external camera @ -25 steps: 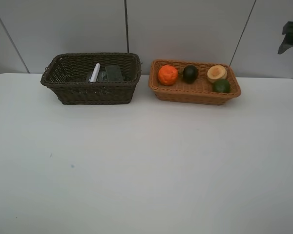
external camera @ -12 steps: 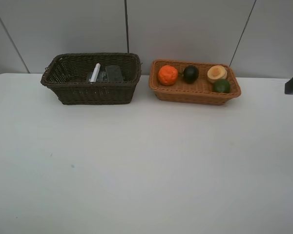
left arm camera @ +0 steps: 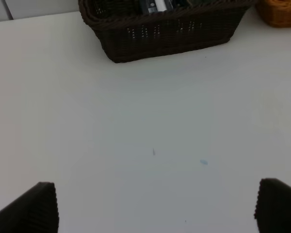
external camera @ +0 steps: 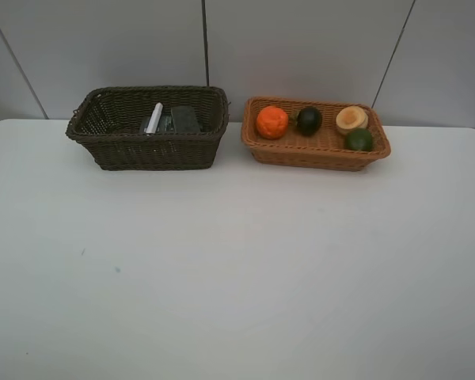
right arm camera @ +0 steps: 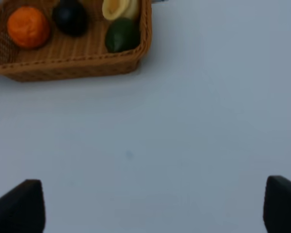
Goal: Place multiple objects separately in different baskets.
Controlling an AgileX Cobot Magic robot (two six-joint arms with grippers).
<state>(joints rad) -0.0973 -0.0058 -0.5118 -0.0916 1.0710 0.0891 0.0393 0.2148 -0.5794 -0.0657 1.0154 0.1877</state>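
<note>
The dark brown basket (external camera: 154,150) stands at the back left and holds a white marker (external camera: 154,117) and a dark green bottle (external camera: 185,119). To its right, the light tan basket (external camera: 313,154) holds an orange (external camera: 272,122), a mangosteen (external camera: 308,119), a pale tan fruit (external camera: 351,119) and a green fruit (external camera: 359,139). My left gripper (left arm camera: 155,208) is open over bare table, well short of the dark basket (left arm camera: 169,34). My right gripper (right arm camera: 153,206) is open too, well back from the tan basket (right arm camera: 63,65). Neither gripper shows in the exterior view.
The white table (external camera: 237,269) runs wide in front of both baskets, with small specks (left arm camera: 203,162) on it. A grey panelled wall (external camera: 301,47) stands right behind the baskets. A corner of the tan basket (left arm camera: 281,9) shows beside the dark one in the left wrist view.
The dark part of the right arm at the right edge of the exterior view dropped lower, then left the picture. The baskets and their contents have not moved.
</note>
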